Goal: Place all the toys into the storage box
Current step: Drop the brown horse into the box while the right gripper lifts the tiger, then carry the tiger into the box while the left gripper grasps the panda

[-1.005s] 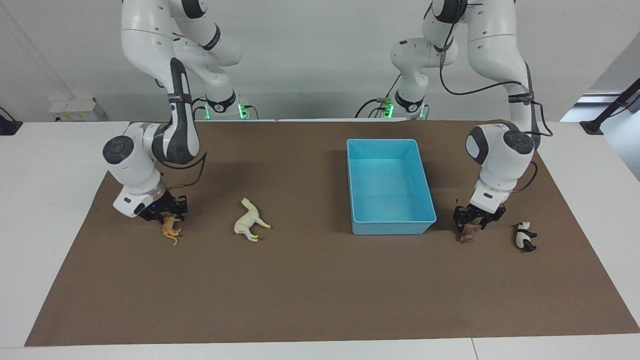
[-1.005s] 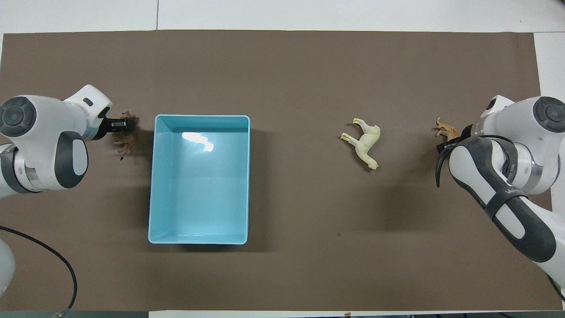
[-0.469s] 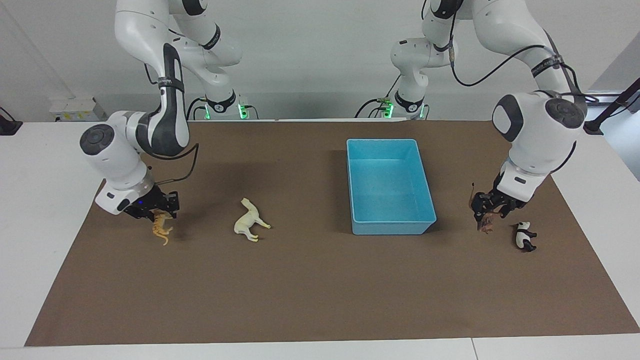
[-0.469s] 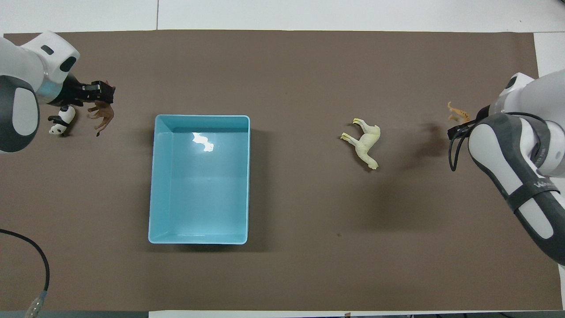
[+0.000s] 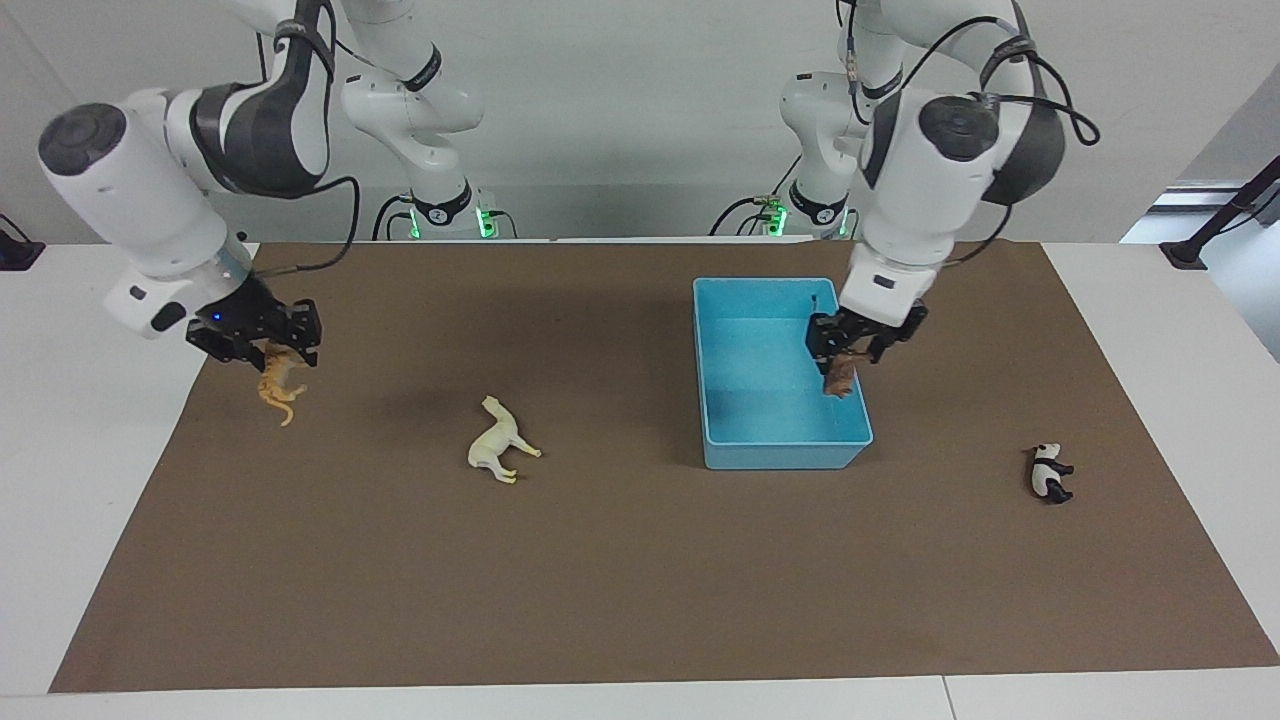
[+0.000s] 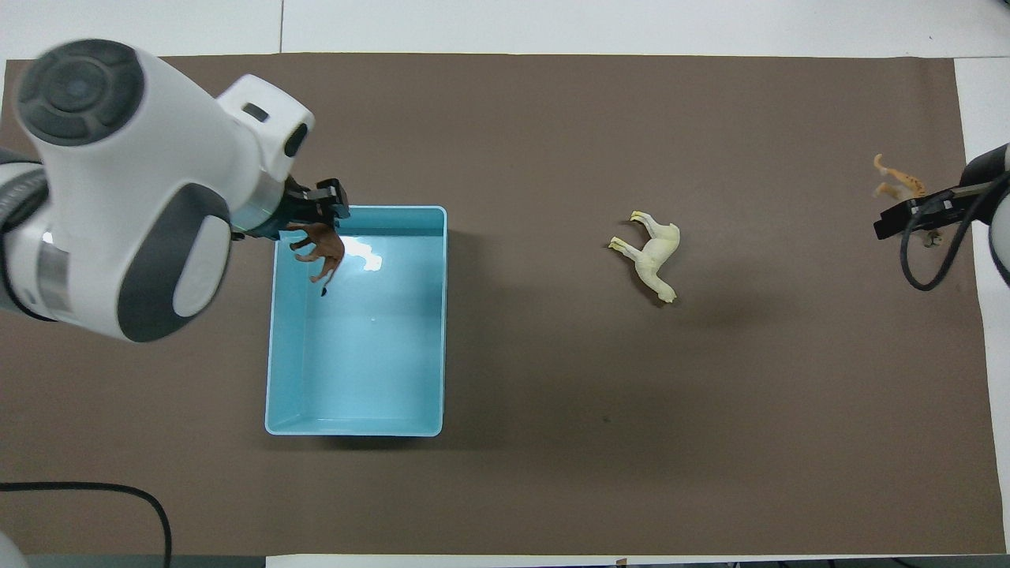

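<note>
Now both arms are up off the mat, each with a toy, which wasn't the case a second ago when both grippers were down at table level. In the facing view our left gripper (image 5: pixel 850 350) has swung from the right-hand side of the frame, near the panda, to sit over the light blue rectangular plastic storage box (image 5: pixel 780 455) at centre right. Its jaws are clamped on the small brown plastic lion figurine (image 5: pixel 841 378), which hangs over the box interior by one long wall. In the overhead view the lion (image 6: pixel 322 248) shows at the box's upper-left corner, inside the rim line (image 6: pixel 355 430).

Our right gripper (image 5: pixel 268 343) has lifted at the left of the facing frame, jaws clamped on the small orange striped plastic tiger figurine (image 5: pixel 277 385), which dangles clear of the brown mat (image 5: pixel 640 600). It's well apart from the box, so it needs a long traverse.

Box holds no toy yet. Lion looks one release away from going in. The larger cream-yellow plastic horse figurine (image 5: pixel 500 442) lies on its side at frame centre left, and the black-and-white plastic panda figurine (image 5: pixel 1049 473) lies at lower right; both are untouched on the mat.
</note>
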